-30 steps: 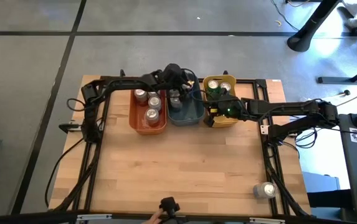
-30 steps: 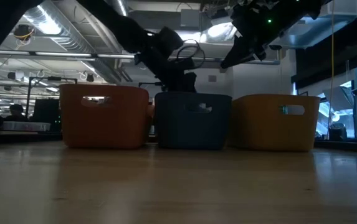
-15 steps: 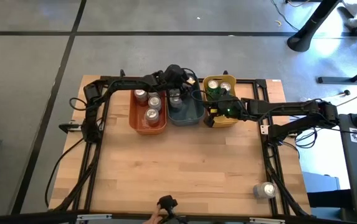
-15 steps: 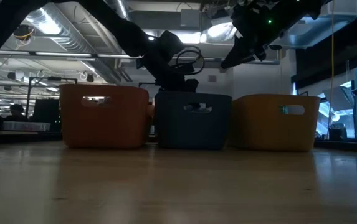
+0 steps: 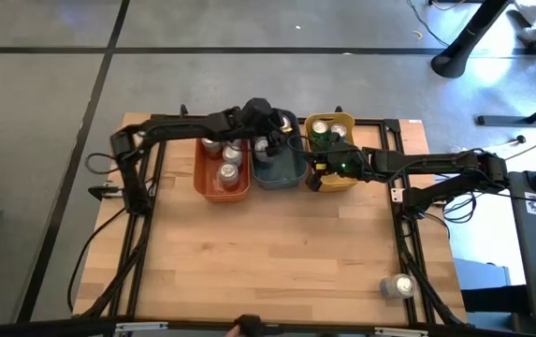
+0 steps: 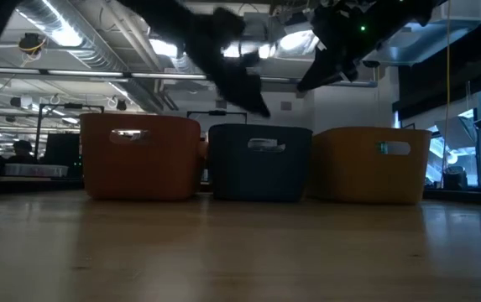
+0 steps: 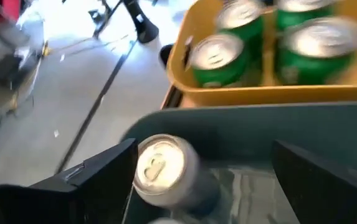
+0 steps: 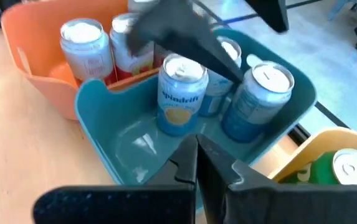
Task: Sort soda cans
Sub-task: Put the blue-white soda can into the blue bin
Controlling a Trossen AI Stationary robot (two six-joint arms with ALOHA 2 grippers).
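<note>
With the left tool (image 5: pixel 266 140) released above the blue bin (image 5: pixel 291 174) at upper centre, lift straight up, clear of its cans (image 8: pixel 181 93). Next: the stray can (image 5: pixel 398 285), lower right of the surface (image 5: pixel 268 253). Right tool (image 5: pixel 322 170) clenched, empty, beside the yellow bin (image 5: pixel 338 181).
</note>
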